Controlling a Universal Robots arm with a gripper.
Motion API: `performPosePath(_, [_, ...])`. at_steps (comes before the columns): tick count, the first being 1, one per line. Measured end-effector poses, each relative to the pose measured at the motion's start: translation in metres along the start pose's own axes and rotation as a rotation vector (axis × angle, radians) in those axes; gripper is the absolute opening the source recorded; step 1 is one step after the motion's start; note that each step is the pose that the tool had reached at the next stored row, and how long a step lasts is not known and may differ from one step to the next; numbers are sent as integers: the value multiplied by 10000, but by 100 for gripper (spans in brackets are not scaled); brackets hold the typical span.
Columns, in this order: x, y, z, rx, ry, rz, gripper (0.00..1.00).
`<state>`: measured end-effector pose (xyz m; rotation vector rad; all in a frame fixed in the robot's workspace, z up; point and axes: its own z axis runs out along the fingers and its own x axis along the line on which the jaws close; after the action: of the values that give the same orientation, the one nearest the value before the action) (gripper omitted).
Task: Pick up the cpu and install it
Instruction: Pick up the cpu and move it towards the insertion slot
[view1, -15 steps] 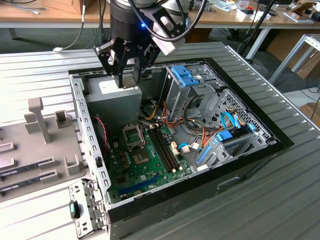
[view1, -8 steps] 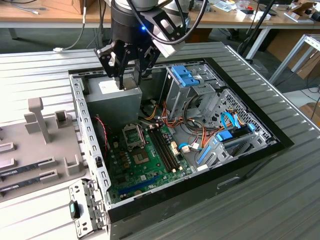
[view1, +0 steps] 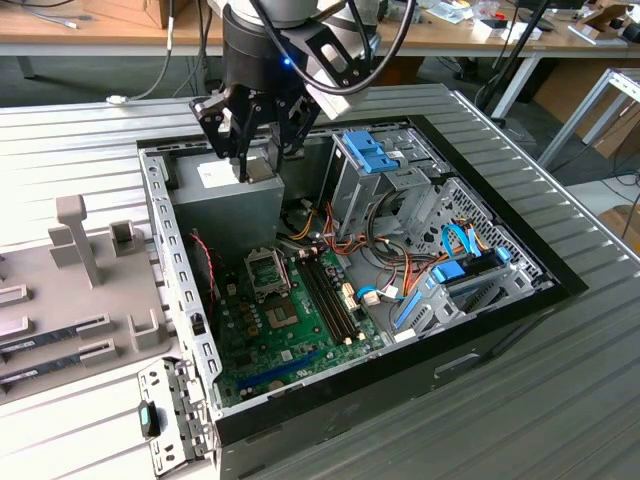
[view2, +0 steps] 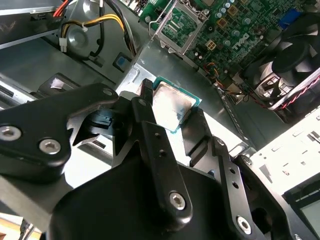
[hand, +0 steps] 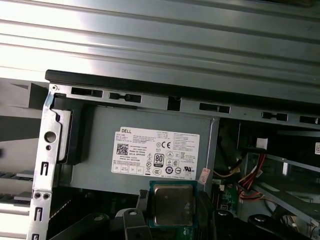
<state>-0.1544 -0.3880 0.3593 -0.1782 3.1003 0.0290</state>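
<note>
Cpu (view2: 172, 106) sits clamped between the gripper's (view1: 267, 158) two black fingers (view2: 146, 102). Its silvery lid faces the camera in both wrist views, and the fingers cover two of its edges. In the exterior view the cpu is just a small square between them. The gripper hangs above the grey power supply (hand: 95, 150) in a corner of the open case (view1: 160, 230). The socket (view1: 265, 270) lies on the green board (view1: 290, 330), well apart from the cpu. In the second wrist view the socket is partly cut off.
</note>
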Motion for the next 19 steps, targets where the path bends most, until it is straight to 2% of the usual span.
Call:
performPosePath(5, [3, -25, 27, 0, 0, 0, 47])
performPosePath(12, [15, -119, 50, 1, 0, 23, 47])
performPosePath(19, [22, -172, 84, 1, -1, 31, 47])
